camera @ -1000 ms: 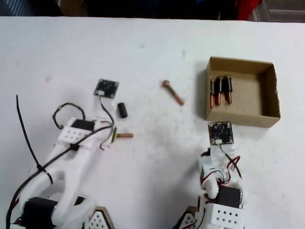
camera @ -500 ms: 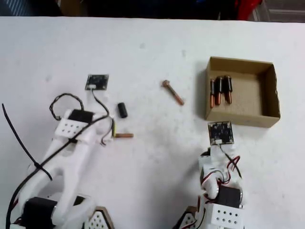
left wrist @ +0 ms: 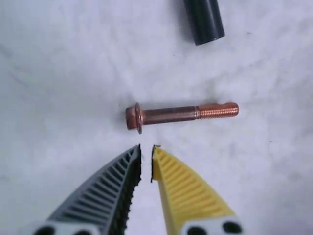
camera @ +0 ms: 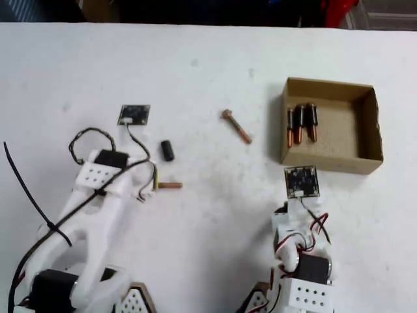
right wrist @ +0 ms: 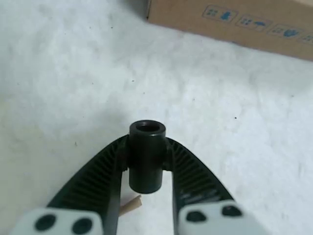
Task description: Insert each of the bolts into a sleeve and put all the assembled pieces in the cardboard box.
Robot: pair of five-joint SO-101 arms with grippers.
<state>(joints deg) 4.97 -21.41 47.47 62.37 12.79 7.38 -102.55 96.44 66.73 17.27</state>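
**Left claw almost closed by a bolt, right claw clamped on a sleeve**

High view: the cardboard box (camera: 329,83) sits at the right of the white table (camera: 195,59), with three assembled pieces (camera: 300,123) side by side inside it. A far bolt (camera: 236,126) lies mid-table. A loose sleeve (camera: 168,150) and a near bolt (camera: 170,185) lie just beside the left arm (camera: 98,195).

Left wrist view: the left gripper (left wrist: 146,152) holds nothing, its jaws a thin slit apart (almost touching). Its tips are just short of the near bolt's head, and the loose sleeve lies beyond.

Right wrist view: the right gripper (right wrist: 145,156) clamps a held sleeve (right wrist: 146,131), open bore facing the camera, with the cardboard box beyond.
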